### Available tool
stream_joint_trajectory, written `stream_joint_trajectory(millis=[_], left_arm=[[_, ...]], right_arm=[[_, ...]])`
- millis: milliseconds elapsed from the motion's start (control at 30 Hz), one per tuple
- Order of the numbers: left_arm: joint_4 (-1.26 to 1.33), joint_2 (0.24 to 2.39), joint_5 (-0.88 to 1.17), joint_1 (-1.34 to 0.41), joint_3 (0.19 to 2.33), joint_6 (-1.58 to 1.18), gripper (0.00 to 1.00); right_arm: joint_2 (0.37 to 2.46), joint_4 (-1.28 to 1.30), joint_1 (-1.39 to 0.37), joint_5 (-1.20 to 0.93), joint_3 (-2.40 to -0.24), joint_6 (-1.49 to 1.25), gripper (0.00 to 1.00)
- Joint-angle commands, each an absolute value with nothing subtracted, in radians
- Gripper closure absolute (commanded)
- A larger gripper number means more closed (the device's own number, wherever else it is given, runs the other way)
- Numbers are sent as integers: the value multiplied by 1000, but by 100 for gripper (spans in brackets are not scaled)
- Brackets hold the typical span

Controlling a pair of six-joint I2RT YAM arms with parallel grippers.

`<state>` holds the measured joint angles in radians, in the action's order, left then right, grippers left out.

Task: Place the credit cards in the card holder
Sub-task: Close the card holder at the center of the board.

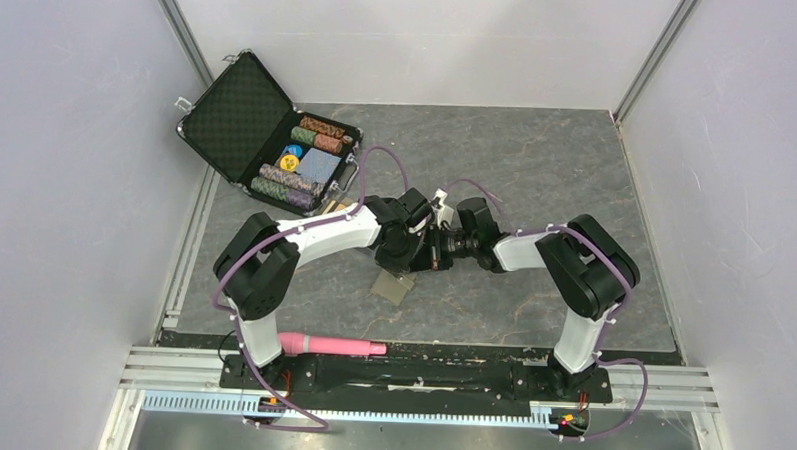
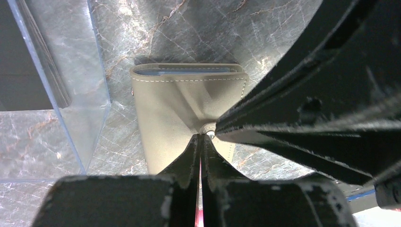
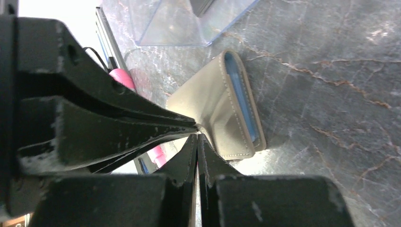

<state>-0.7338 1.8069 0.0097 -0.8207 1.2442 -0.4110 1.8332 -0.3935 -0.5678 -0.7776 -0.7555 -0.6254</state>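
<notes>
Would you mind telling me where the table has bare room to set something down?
Bare table lies along the back, between the poker chip case and the right wall, and beyond the right arm. The middle is crowded, where the left end effector and right end effector meet at the card holder.

Both reach inward, elbows out and raised: left arm (image 1: 319,234) angles right, right arm (image 1: 534,248) angles left, wrists facing each other. left gripper (image 2: 200,142) pinched closed, right gripper (image 3: 197,139) pinched closed. Tips meet nose to nose, the left pointing down, the right nearer sideways.
</notes>
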Motion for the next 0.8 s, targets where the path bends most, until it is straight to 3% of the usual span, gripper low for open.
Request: stream_joint_trajectory(millis=[0,767], left_arm=[[-726,1818,15,-825,1238,-409,98],[-714,1831,-8,-825,1203,-405,98]], right_arm=[[1784,-485,-575,-821,-732,-647,100],[1903,-296,-641,-752,-816,-542,100]])
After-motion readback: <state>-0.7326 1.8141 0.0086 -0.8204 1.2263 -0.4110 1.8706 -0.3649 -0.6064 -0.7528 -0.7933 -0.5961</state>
